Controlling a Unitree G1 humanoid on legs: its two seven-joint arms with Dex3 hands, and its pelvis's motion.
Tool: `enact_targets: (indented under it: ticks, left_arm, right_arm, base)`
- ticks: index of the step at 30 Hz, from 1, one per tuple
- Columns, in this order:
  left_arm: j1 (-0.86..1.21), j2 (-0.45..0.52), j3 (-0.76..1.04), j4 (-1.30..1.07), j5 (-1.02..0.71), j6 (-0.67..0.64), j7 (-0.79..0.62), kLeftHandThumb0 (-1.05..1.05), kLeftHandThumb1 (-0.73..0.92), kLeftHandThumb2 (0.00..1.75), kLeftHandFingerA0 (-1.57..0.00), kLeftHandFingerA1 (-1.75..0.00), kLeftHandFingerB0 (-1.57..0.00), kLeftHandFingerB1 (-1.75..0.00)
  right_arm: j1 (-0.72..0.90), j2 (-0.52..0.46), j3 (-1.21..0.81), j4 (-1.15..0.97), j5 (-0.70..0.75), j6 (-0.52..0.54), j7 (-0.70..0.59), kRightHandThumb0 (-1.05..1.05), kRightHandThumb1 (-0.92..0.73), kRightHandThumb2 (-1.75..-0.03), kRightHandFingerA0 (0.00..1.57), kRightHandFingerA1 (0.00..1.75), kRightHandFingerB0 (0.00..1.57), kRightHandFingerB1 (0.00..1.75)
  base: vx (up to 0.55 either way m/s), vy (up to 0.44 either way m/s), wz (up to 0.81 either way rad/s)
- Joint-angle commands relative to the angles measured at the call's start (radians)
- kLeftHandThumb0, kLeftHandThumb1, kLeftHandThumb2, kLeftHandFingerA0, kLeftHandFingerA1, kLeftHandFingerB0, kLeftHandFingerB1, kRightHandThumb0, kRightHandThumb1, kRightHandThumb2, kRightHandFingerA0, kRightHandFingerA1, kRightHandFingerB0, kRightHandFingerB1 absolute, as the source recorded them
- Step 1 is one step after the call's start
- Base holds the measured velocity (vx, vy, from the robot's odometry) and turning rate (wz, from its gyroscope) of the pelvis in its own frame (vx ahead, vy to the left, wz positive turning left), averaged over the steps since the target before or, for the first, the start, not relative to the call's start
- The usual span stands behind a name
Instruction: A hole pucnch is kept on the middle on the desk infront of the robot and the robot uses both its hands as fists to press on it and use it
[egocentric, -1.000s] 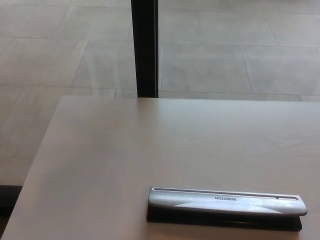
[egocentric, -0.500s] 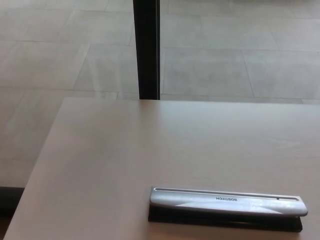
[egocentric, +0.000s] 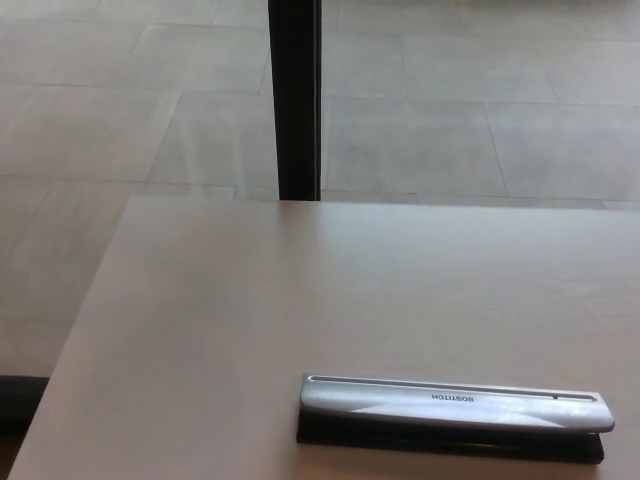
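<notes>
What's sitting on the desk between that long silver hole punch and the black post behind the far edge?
Nothing. In the head view, the stretch of desk between the hole punch and the black post is bare tabletop.

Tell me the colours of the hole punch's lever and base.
The hole punch has a silver-grey lever over a black base, seen in the head view.

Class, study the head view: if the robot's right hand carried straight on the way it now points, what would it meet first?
That cannot be judged: neither hand shows in the head view, so no direction can be read. Only the long silver hole punch with a black base lies on the pale beige desk, untouched.
</notes>
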Motion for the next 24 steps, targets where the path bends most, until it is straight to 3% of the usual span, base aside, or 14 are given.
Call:
enact_targets:
  ticks: [1,4,5,7,8,12,13,14,15,16,17,22,23,24]
  left_arm:
    - [0.004,0.032,-0.008,0.012,0.026,0.021,-0.091,-0.41,0.50,0.89,-0.85,-0.76,-0.67,-0.69]
    - [0.016,0.027,-0.012,-0.011,0.030,0.018,-0.110,-0.39,0.48,0.90,-0.84,-0.76,-0.59,-0.67]
    - [0.016,0.029,-0.008,-0.007,0.024,0.020,-0.127,-0.40,0.62,0.58,-0.84,-0.59,-0.57,-0.51]
    - [0.015,0.025,-0.006,-0.007,0.028,0.017,-0.122,-0.39,0.61,0.58,-0.87,-0.59,-0.62,-0.51]
    - [0.019,0.019,0.000,-0.023,0.021,0.022,-0.117,-0.39,0.47,0.88,-0.84,-0.76,-0.57,-0.66]
    - [0.002,0.027,-0.021,0.003,0.055,0.027,-0.103,-0.39,0.48,0.89,-0.86,-0.73,-0.66,-0.68]
    - [0.001,0.024,-0.014,-0.001,0.048,0.027,-0.103,-0.38,0.60,0.58,-0.93,-0.60,-0.73,-0.55]
    - [0.000,0.023,-0.014,0.000,0.049,0.027,-0.103,-0.38,0.60,0.58,-0.93,-0.60,-0.73,-0.55]
    - [-0.006,0.021,-0.008,0.008,0.043,0.026,-0.103,-0.41,0.49,0.86,-0.86,-0.73,-0.63,-0.66]
    - [-0.005,0.020,-0.006,0.012,0.041,0.018,-0.116,-0.37,0.57,0.58,-0.90,-0.61,-0.67,-0.53]
    - [-0.004,0.019,0.005,0.011,0.026,0.020,-0.134,-0.36,0.58,0.57,-0.87,-0.63,-0.68,-0.54]
    - [-0.014,0.021,0.012,0.044,0.032,0.012,-0.158,-0.37,0.58,0.57,-0.88,-0.63,-0.68,-0.54]
    - [-0.005,0.015,0.017,0.028,0.027,0.015,-0.157,-0.37,0.46,0.87,-0.84,-0.77,-0.65,-0.69]
    - [-0.004,0.014,0.019,0.027,0.027,0.015,-0.158,-0.37,0.46,0.87,-0.84,-0.77,-0.65,-0.69]
  right_arm:
    - [0.043,0.017,0.046,-0.091,0.002,0.140,0.010,-0.39,-0.58,-0.73,0.73,0.87,0.68,0.79]
    - [0.091,0.044,0.071,-0.191,0.002,0.172,0.011,-0.39,-0.59,-0.73,0.73,0.85,0.70,0.82]
    - [0.096,0.051,0.074,-0.215,0.006,0.193,0.000,-0.40,-0.58,-0.73,0.74,0.85,0.71,0.83]
    - [0.134,0.078,0.084,-0.320,0.017,0.247,-0.012,-0.39,-0.56,-0.74,0.72,0.85,0.71,0.84]
    - [0.146,0.089,0.086,-0.355,0.022,0.258,-0.015,-0.39,-0.55,-0.74,0.72,0.86,0.70,0.82]
    - [0.122,0.077,0.080,-0.302,0.024,0.236,0.027,-0.41,-0.58,-0.73,0.75,0.85,0.62,0.75]
    - [0.111,0.066,0.078,-0.261,0.021,0.219,0.050,-0.42,-0.61,-0.72,0.74,0.83,0.61,0.71]
    - [0.111,0.065,0.077,-0.260,0.021,0.219,0.051,-0.42,-0.61,-0.72,0.74,0.83,0.61,0.71]
    - [0.098,0.053,0.076,-0.217,0.013,0.201,0.063,-0.43,-0.60,-0.69,0.76,0.83,0.63,0.70]
    - [0.088,0.036,0.086,-0.171,-0.006,0.179,0.080,-0.43,-0.61,-0.67,0.75,0.79,0.63,0.67]
    - [0.094,0.041,0.086,-0.190,-0.003,0.190,0.078,-0.43,-0.61,-0.67,0.75,0.81,0.59,0.66]
    - [0.154,0.093,0.095,-0.367,0.001,0.248,0.040,-0.44,-0.56,-0.76,0.71,0.83,0.66,0.78]
    - [0.155,0.092,0.090,-0.368,0.007,0.257,0.044,-0.43,-0.54,-0.76,0.71,0.83,0.64,0.77]
    - [0.157,0.095,0.089,-0.379,0.007,0.264,0.042,-0.43,-0.54,-0.76,0.71,0.83,0.64,0.77]
  base:
    - [0.00,0.000,0.00]
    - [0.00,0.000,0.00]
    - [0.00,0.000,0.00]
    - [0.00,0.000,0.00]
    - [0.00,0.000,0.00]
    - [0.00,0.000,0.00]
    - [0.00,0.000,0.00]
    - [0.00,0.000,0.00]
    - [0.00,0.000,0.00]
    - [0.00,0.000,0.00]
    - [0.00,0.000,0.00]
    - [0.00,0.000,0.00]
    - [0.00,0.000,0.00]
    - [0.00,0.000,0.00]
